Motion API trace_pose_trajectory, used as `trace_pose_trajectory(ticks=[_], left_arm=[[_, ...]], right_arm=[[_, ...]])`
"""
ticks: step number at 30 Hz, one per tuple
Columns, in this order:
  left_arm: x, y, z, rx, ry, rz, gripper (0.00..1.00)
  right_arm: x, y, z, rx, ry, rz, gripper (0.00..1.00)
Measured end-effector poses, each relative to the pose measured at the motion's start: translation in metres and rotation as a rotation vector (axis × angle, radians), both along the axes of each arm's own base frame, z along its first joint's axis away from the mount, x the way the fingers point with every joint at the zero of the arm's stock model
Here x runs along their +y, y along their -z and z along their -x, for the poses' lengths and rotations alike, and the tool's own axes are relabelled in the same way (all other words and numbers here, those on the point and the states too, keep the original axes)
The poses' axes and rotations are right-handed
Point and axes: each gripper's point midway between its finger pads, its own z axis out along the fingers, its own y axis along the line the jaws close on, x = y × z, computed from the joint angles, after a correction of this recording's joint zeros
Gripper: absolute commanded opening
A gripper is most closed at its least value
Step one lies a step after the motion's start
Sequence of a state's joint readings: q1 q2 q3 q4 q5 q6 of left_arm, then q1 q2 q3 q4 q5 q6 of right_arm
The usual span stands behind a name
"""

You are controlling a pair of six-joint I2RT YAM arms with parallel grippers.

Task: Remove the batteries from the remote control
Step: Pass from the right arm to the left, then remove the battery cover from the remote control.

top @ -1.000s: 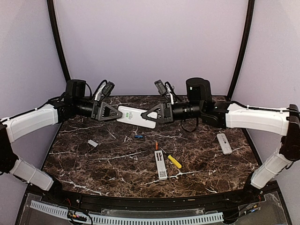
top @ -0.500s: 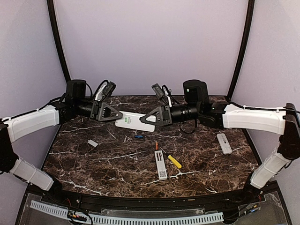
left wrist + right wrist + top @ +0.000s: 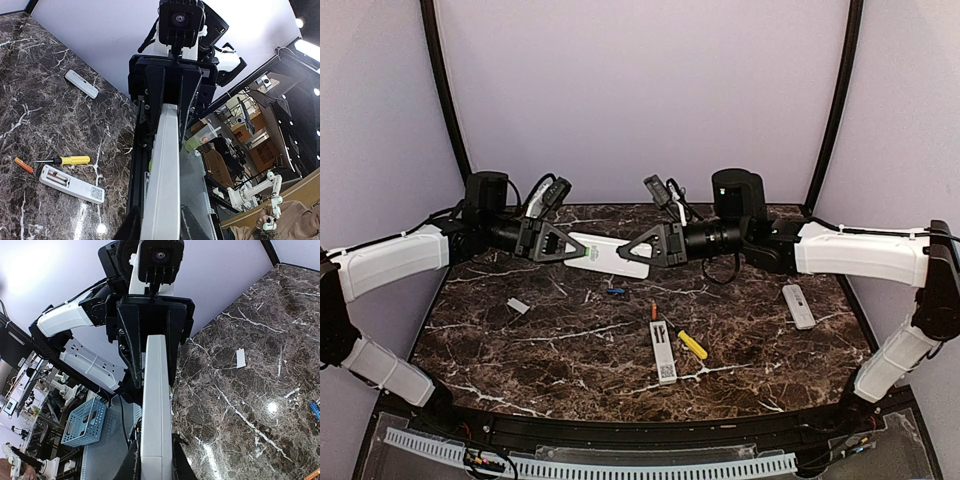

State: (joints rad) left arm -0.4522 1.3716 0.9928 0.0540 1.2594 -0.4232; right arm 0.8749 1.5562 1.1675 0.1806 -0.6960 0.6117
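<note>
A white remote control (image 3: 610, 253) hangs level above the back of the table, held at its right end. My left gripper (image 3: 566, 246) is closing on its left end, my right gripper (image 3: 638, 248) is shut on its right end. In the left wrist view the remote control (image 3: 166, 165) runs edge-on between the fingers of the left gripper (image 3: 161, 227). The right wrist view shows the same remote control (image 3: 156, 410) clamped in the right gripper (image 3: 156, 465). Two batteries lie loose on the marble, a blue battery (image 3: 615, 291) and an orange battery (image 3: 653, 311).
An opened white remote (image 3: 663, 352) lies at mid-table beside a yellow-handled screwdriver (image 3: 691, 344). Another white remote (image 3: 798, 306) rests at the right. A small white cover (image 3: 518, 306) lies at the left. The table's dark front rim (image 3: 620, 425) runs below.
The left gripper's jaws are closing onto the remote's left end. The right gripper and the remote have shifted a little to the left.
</note>
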Motion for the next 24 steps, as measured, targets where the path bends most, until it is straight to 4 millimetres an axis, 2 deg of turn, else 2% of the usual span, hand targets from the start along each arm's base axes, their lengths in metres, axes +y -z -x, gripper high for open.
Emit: trace_pose_trajectory(ticks=[7, 8, 10, 14, 16, 19, 24], left_arm=[[0.0, -0.002, 0.002, -0.031, 0.021, 0.016, 0.08], [0.0, -0.002, 0.003, -0.033, 0.024, 0.018, 0.05], [0.0, -0.003, 0.003, -0.033, 0.025, 0.018, 0.0], [0.0, -0.001, 0.001, -0.022, 0.015, 0.011, 0.0], [0.0, 0.001, -0.001, -0.01, 0.002, 0.0, 0.0], [-0.001, 0.003, -0.003, -0.007, -0.014, -0.007, 0.0], [0.001, 0.005, -0.01, 0.002, -0.051, -0.02, 0.0]], right_arm=[[0.0, -0.002, 0.002, 0.016, -0.011, -0.007, 0.0], [0.001, -0.002, 0.002, 0.017, -0.01, -0.009, 0.05], [0.0, -0.002, 0.001, 0.018, -0.009, -0.01, 0.2], [0.0, -0.002, -0.003, 0.02, 0.013, -0.01, 0.63], [-0.001, -0.002, -0.007, 0.013, 0.031, -0.018, 0.76], [-0.003, 0.002, -0.011, 0.014, 0.059, -0.024, 0.85], [-0.01, 0.019, -0.015, 0.047, 0.097, -0.009, 0.84]])
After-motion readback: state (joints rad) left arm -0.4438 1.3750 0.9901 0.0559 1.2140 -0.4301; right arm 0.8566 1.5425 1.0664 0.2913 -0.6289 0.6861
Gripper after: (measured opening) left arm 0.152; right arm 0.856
